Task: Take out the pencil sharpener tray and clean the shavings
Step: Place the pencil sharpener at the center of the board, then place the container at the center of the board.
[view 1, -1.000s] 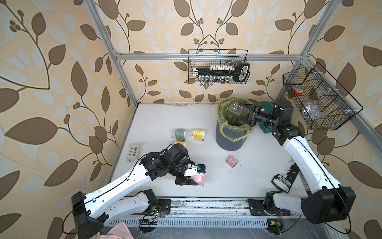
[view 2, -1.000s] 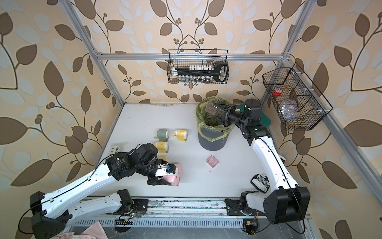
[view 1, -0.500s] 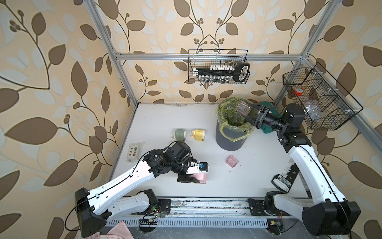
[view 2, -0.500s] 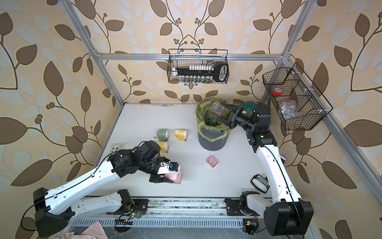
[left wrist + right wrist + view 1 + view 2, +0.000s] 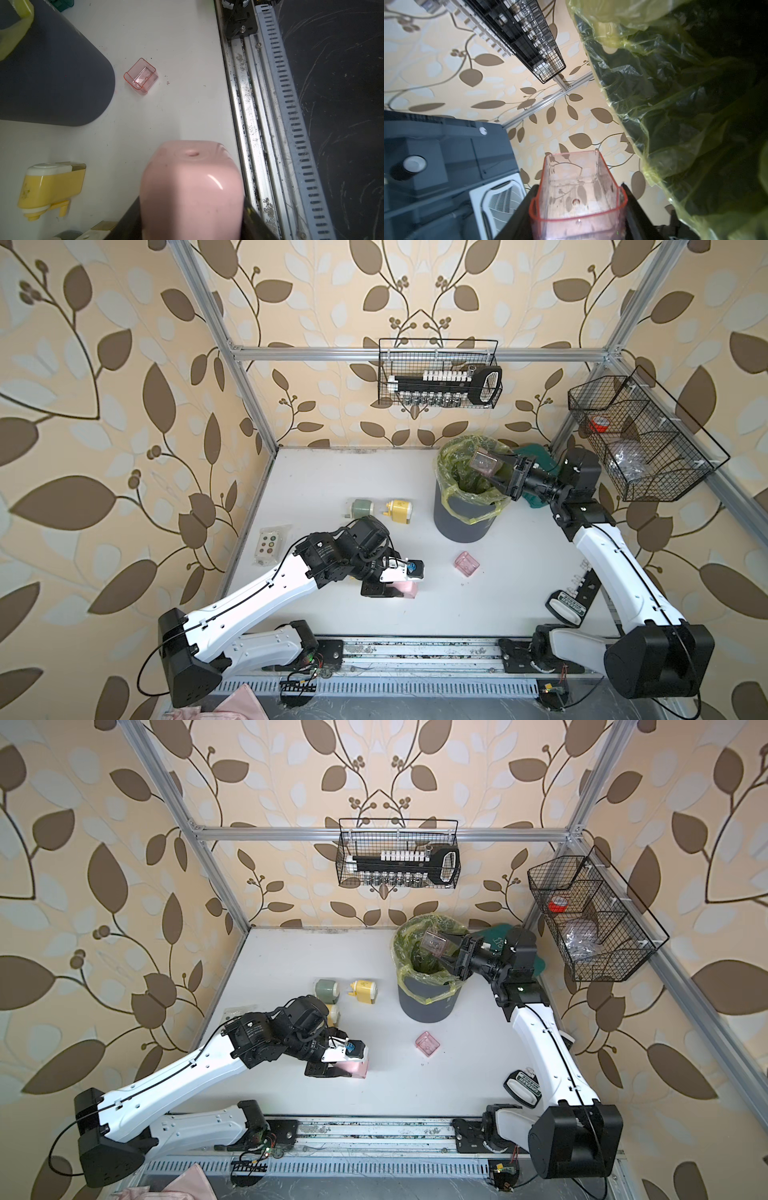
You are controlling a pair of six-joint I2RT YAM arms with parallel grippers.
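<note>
The left hand (image 5: 392, 588) is clamped on the pink sharpener (image 5: 191, 191), low over the tabletop (image 5: 332, 472) near its front edge; the fingers (image 5: 126, 223) are largely hidden by the body. A loose tray (image 5: 466, 564) lies well apart toward the bin (image 5: 461, 522), dark specks (image 5: 167, 83) beside it. The right hand (image 5: 493, 471) is clamped on the clear tray (image 5: 577, 197), held above the bin opening. Shavings in tray or bin cannot be made out.
</note>
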